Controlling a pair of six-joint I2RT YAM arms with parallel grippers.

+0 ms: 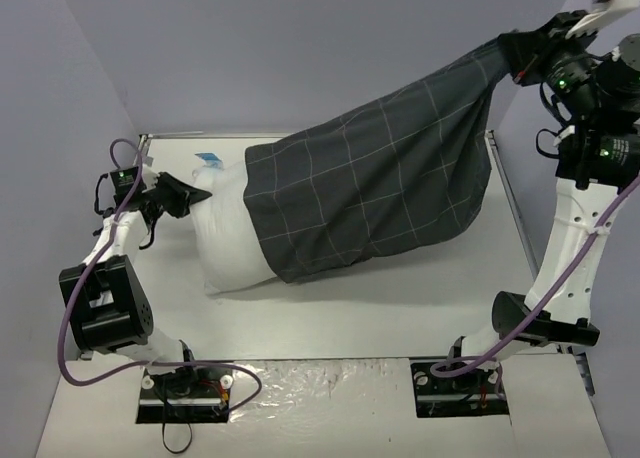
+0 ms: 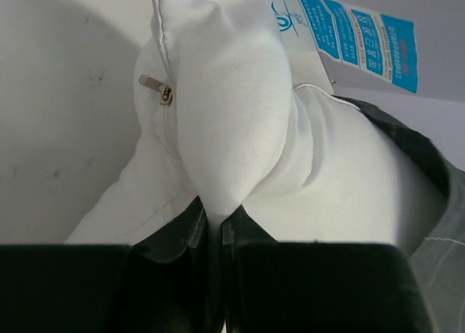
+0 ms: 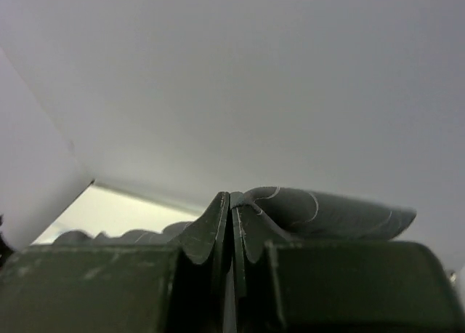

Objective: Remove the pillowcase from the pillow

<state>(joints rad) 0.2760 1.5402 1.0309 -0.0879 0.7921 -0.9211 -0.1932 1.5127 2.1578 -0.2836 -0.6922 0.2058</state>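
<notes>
The white pillow [image 1: 228, 240] lies on the table's left half, its left end bare, with a blue tag [image 1: 210, 160] at its far corner. The dark grey checked pillowcase [image 1: 380, 183] covers its right part and stretches up to the far right. My left gripper [image 1: 190, 194] is shut on the pillow's bare left end; in the left wrist view a white fold [image 2: 225, 129] is pinched between the jaws, beside a zipper pull [image 2: 156, 87] and the tag [image 2: 356, 35]. My right gripper [image 1: 515, 60] is raised high at the far right, shut on the pillowcase's closed end [image 3: 320, 213].
Grey walls enclose the table on the left, back and right. The white tabletop [image 1: 380, 308] lies in front of the pillow. Both arm bases [image 1: 185, 386] stand at the near edge with purple cables looping beside them.
</notes>
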